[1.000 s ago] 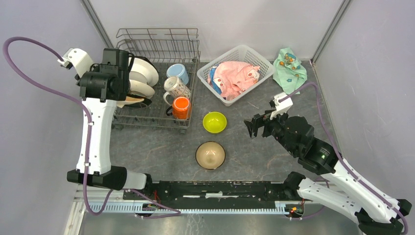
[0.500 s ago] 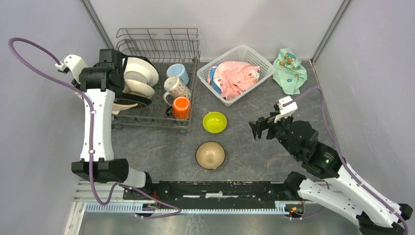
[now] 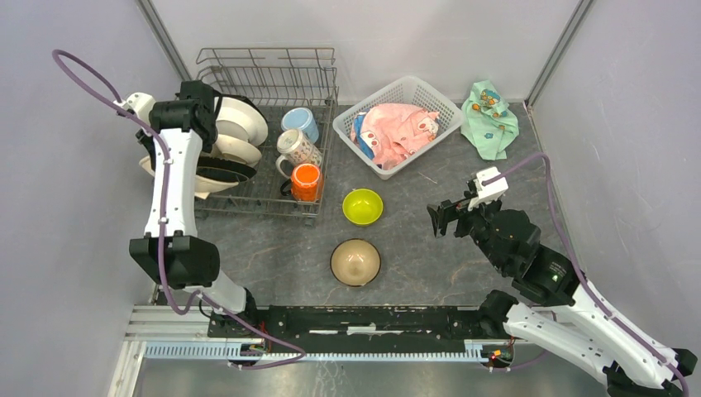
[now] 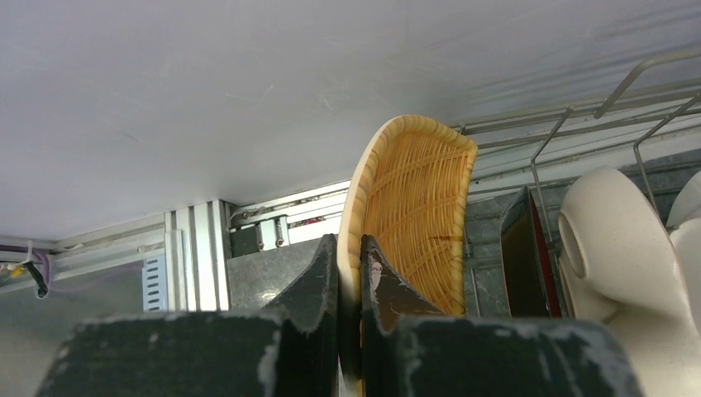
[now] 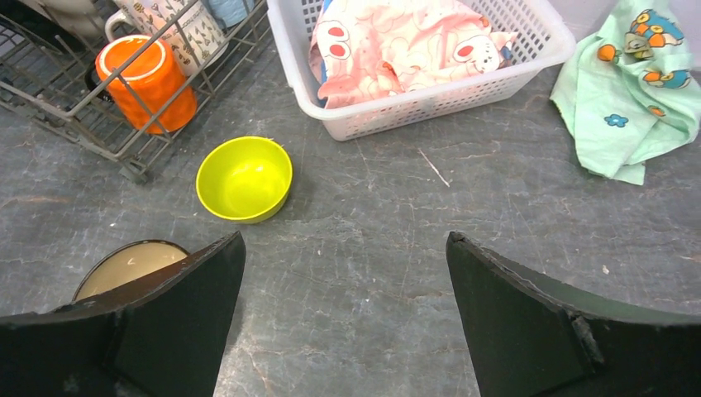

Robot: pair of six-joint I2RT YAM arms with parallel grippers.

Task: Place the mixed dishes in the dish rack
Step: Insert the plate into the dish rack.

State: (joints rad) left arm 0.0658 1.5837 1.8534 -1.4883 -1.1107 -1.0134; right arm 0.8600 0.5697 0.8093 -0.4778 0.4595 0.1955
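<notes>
My left gripper [image 4: 349, 248] is shut on the rim of a cream plate with a woven wicker pattern [image 4: 413, 207]. It holds the plate on edge at the left end of the dish rack [image 3: 264, 83], beside a dark square plate [image 4: 525, 256] and a cream plate [image 4: 612, 248]. White plates [image 3: 240, 124] and orange [image 3: 306, 182], patterned [image 3: 298, 150] and light-blue [image 3: 300, 122] mugs sit in the rack. A lime-green bowl [image 3: 363, 206] and a tan bowl [image 3: 355, 262] stand on the table. My right gripper [image 3: 442, 219] is open and empty, to their right.
A white lattice basket [image 3: 430, 99] holding a pink cloth [image 3: 397, 128] stands right of the rack. A mint-green patterned cloth [image 3: 489, 116] lies at the back right. Grey walls close in on both sides. The arms' rail [image 3: 355, 327] runs along the near edge.
My left wrist has swung right and back over the rack's left end with the wicker plate in its grip. My right gripper has drawn slightly right and nearer, still open.
</notes>
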